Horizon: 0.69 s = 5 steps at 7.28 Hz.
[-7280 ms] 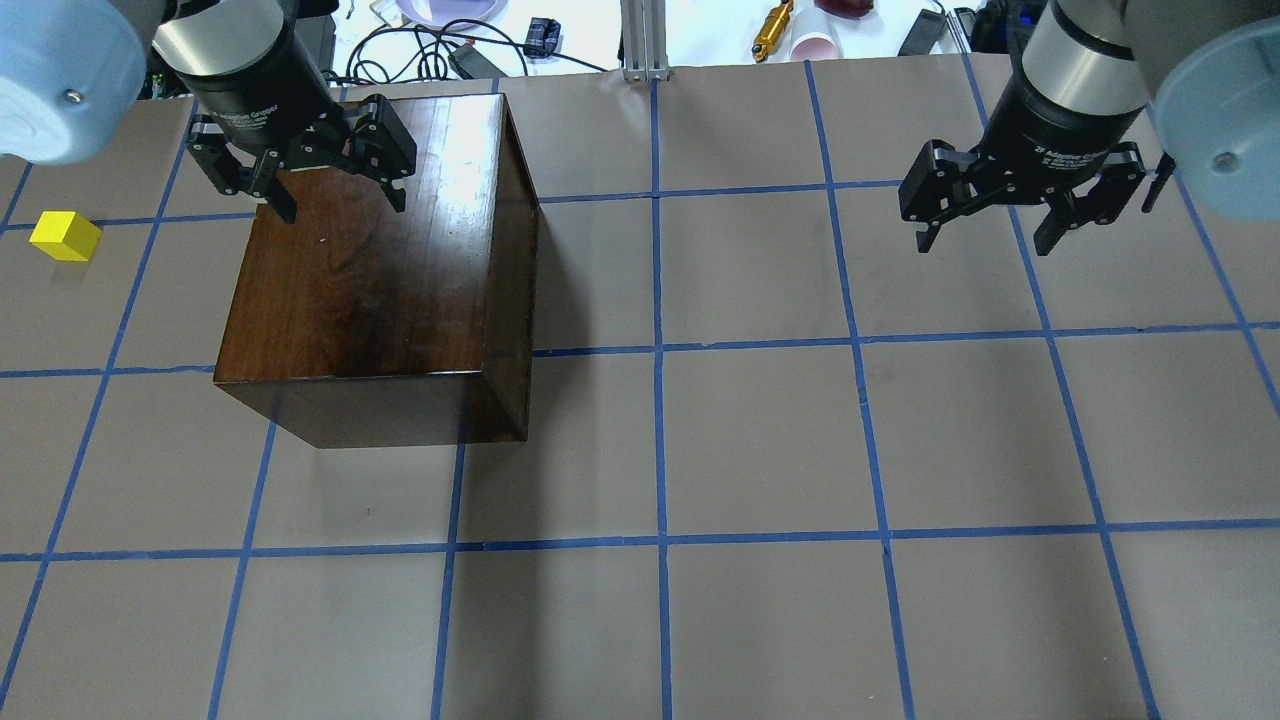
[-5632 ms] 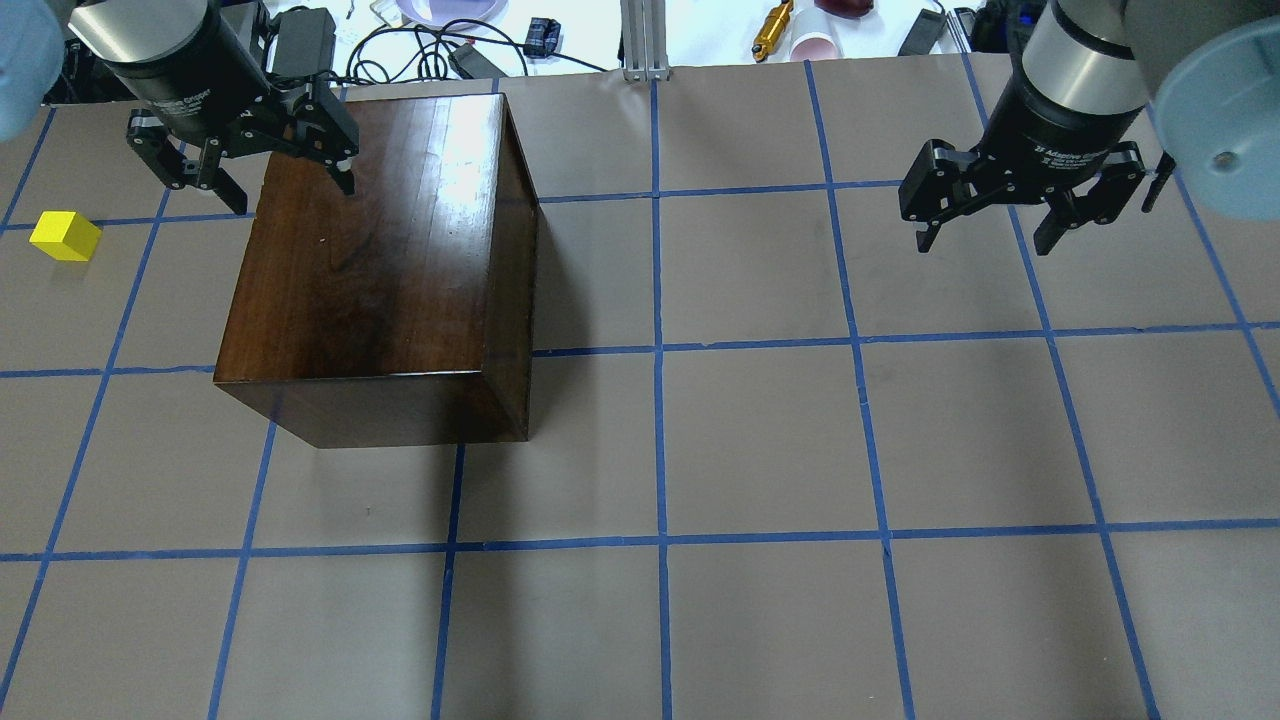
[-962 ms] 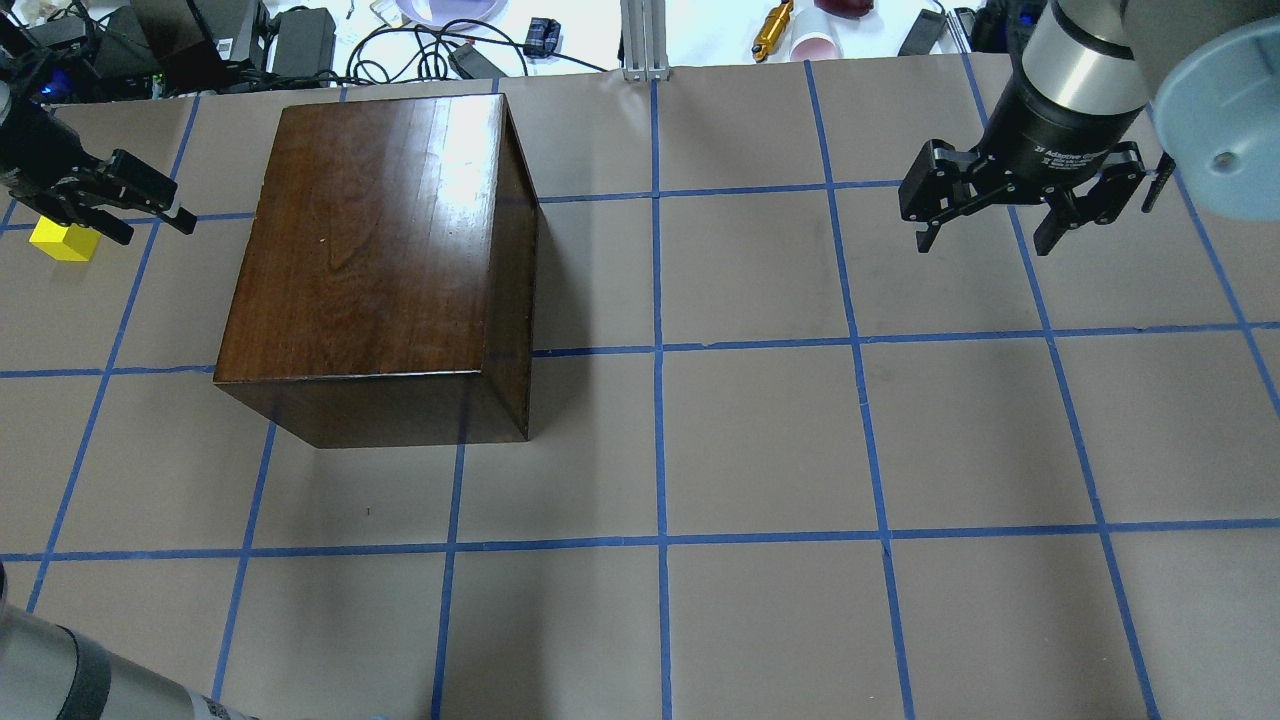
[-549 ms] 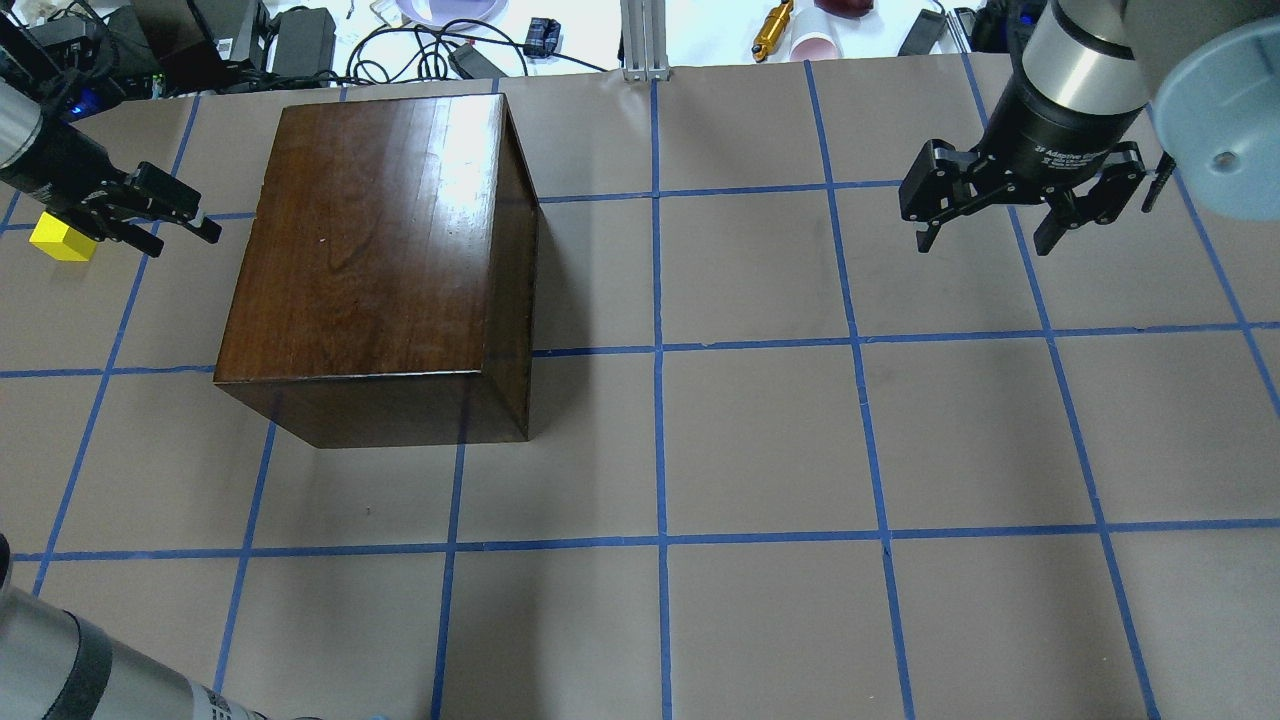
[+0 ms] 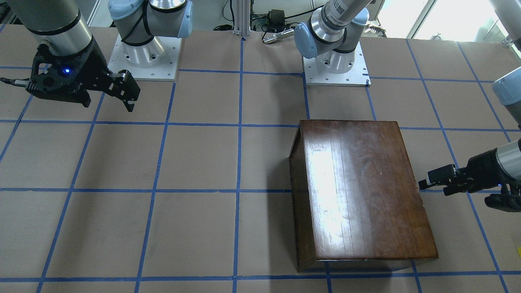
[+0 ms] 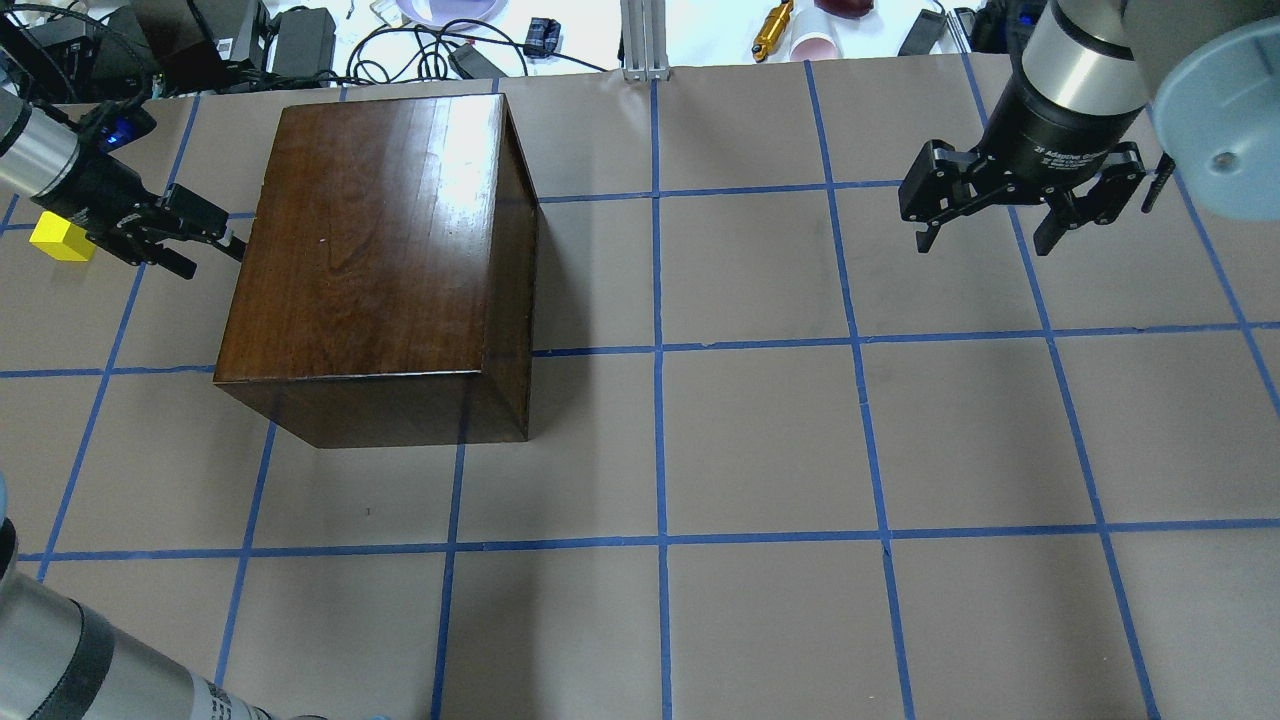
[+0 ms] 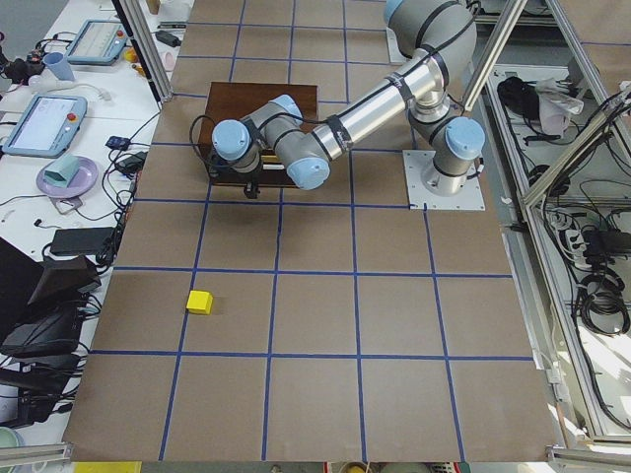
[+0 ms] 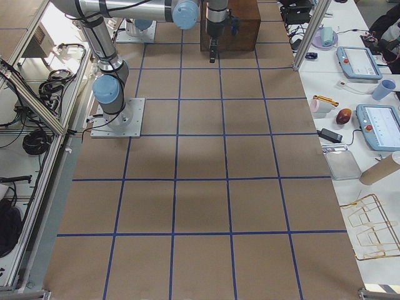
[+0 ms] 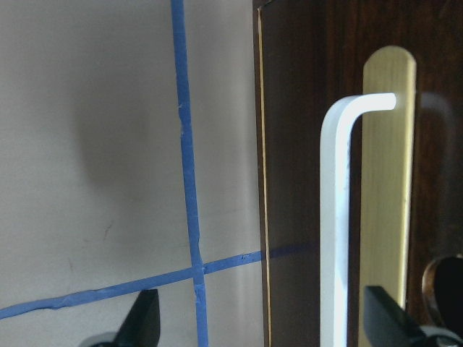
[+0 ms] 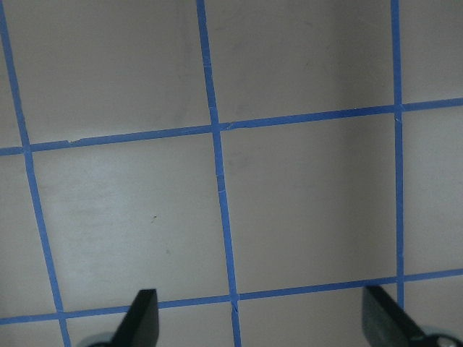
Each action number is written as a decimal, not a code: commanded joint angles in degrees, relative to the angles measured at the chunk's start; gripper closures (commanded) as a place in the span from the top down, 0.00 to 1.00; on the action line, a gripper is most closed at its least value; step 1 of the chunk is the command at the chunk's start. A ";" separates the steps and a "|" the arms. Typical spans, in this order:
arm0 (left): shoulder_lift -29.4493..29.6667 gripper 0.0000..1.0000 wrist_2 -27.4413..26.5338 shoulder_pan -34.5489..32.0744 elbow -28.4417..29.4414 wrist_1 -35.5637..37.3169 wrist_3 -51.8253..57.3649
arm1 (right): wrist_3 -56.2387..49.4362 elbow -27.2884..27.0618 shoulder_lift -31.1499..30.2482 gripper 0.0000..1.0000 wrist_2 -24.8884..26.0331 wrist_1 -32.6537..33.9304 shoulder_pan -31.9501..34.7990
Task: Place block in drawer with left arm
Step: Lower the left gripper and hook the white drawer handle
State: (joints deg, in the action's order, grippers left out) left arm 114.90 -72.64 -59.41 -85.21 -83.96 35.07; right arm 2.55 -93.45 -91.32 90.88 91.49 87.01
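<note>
The glossy dark-brown wooden box [image 6: 385, 240] stands left of the table's middle, its drawer shut. My left gripper [image 6: 210, 250] is open, low and tilted a little, fingertips right at the box's left face. The left wrist view shows that dark front panel [image 9: 296, 181] with a metal pull [image 9: 336, 217] over a brass plate, between my open fingertips [image 9: 145, 322]. The yellow block [image 6: 62, 237] lies on the table behind the left wrist, untouched; it also shows in the exterior left view [image 7: 200, 302]. My right gripper [image 6: 985, 240] hangs open and empty above the table at far right.
Cables, power bricks [image 6: 300, 30] and a yellow tool [image 6: 772, 28] lie beyond the table's far edge. The arm bases [image 5: 142, 53] stand on the robot's side. Part of my left arm [image 6: 80, 660] crosses the overhead view's lower left corner.
My left gripper left the box's top, went out left past the block, dropped and tilted a little, then moved right up to the box's left face. The right arm has not moved.
</note>
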 commanded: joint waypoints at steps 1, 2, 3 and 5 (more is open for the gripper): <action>0.76 1.00 0.13 -0.01 -0.04 0.03 -0.44 | 0.00 0.02 0.00 1.00 0.00 0.00 -0.09; 0.77 1.00 0.13 -0.01 -0.04 -0.06 -1.05 | 0.00 0.02 0.00 1.00 0.00 0.00 0.00; 0.85 1.00 0.13 -0.01 -0.04 -0.06 -1.14 | 0.00 0.02 0.00 1.00 0.00 0.00 0.00; 1.03 1.00 0.13 -0.10 -0.13 -0.15 -1.23 | 0.00 0.02 0.00 1.00 0.00 0.00 0.00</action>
State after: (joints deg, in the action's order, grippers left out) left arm 115.78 -72.47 -59.44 -85.28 -84.08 33.90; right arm 2.55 -93.43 -91.32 90.88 91.49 87.01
